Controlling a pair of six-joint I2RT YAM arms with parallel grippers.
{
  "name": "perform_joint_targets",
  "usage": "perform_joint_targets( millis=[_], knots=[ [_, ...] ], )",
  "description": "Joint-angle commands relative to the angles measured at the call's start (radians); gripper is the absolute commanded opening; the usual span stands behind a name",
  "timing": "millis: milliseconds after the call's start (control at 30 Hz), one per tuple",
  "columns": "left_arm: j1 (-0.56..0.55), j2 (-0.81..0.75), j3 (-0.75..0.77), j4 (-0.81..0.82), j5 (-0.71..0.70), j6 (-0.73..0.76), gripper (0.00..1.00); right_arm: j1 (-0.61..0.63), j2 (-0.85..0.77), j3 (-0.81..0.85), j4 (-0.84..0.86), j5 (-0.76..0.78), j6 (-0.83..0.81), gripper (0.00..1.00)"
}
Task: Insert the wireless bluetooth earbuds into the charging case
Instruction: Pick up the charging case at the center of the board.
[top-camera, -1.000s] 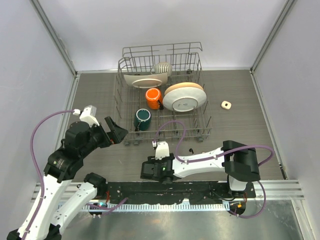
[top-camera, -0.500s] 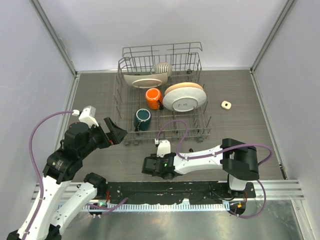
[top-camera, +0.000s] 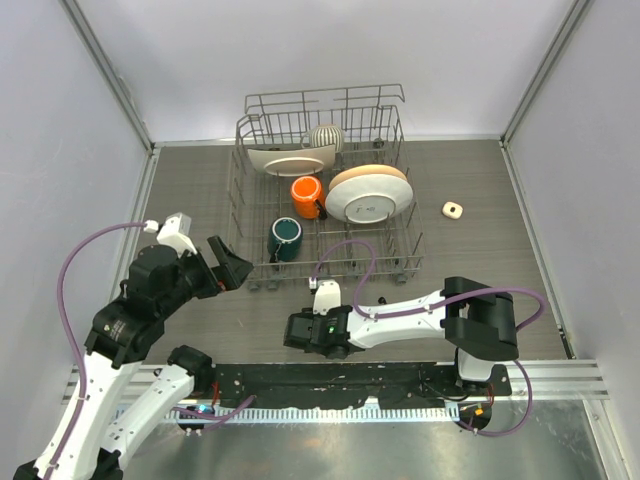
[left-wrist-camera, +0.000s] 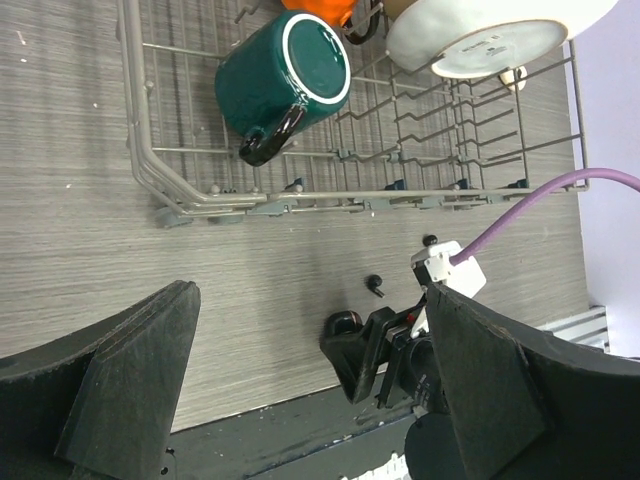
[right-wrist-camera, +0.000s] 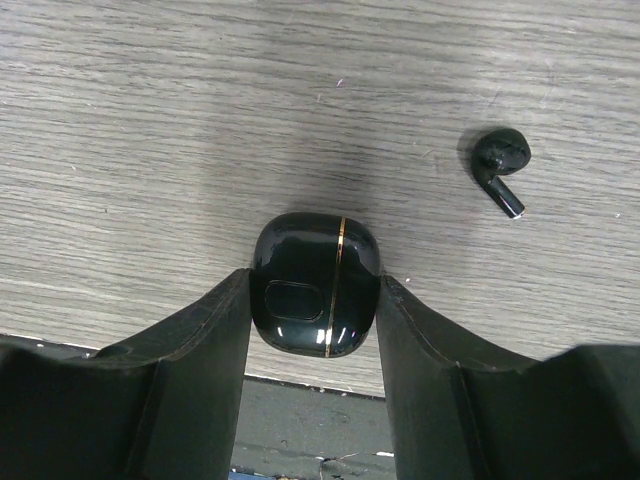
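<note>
Grey wood-grain counter (top-camera: 200, 200) carries a wire dish rack (top-camera: 330, 180) at the far side. The work area lies in front of it, near the arm bases.

Change over the last second: the right gripper (right-wrist-camera: 313, 300) has shifted slightly to the right along the near edge, and its fingers have narrowed. They now press against both sides of the black charging case (right-wrist-camera: 313, 255), which sits on the counter at its near edge. The left gripper (left-wrist-camera: 310, 300) has not moved. Its fingers are spread wide, grasping nothing, above the counter left of the rack.

Consequence for the task: the case appears secured, but its lid is shut and the gold seam is unbroken, so no earbud can be seated yet. On this evidence, the step in hand is gripping the case ahead of opening it. One black earbud (right-wrist-camera: 500, 165) lies loose on the counter, near the case but not touching it.

Limits of view:
- From above, the right wrist covers the case almost completely.
- A second small dark item (left-wrist-camera: 430, 240) lies near the rack's foot. It is too small to identify.
- No cream-white earbuds can be found in any view.
- A small cream object (top-camera: 453, 209) sits at the far right, well apart from the rest. Whether it is another case cannot be told.
</note>
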Motion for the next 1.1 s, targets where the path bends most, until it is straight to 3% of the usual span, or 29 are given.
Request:
perform_joint_targets(
  millis=[0,133,367,600,733,933,1067],
  knots=[
    [-0.001,-0.014,0.049,-0.009,-0.039,0.028,1.00,-0.002,0.002,0.013,-0.001,0.020,0.004,0.50],
    [-0.001,-0.016,0.052,-0.011,-0.040,0.028,1.00,-0.007,-0.001,0.005,0.008,0.011,0.002,0.51],
    [-0.001,-0.035,0.069,-0.044,-0.054,0.034,1.00,-0.007,-0.031,-0.026,0.049,0.004,-0.027,0.29],
    [-0.001,-0.029,0.088,-0.057,-0.068,0.040,1.00,0.051,-0.125,-0.010,0.051,0.104,-0.106,0.11],
    [-0.001,-0.009,0.102,-0.057,-0.065,0.046,1.00,0.114,-0.186,0.028,0.051,0.136,-0.232,0.01],
    [-0.002,0.012,0.127,-0.058,-0.068,0.048,1.00,0.122,-0.321,0.042,0.096,0.107,-0.384,0.01],
    [-0.002,0.026,0.142,-0.037,-0.039,0.054,1.00,0.122,-0.474,0.043,0.191,0.048,-0.655,0.01]
  ],
)
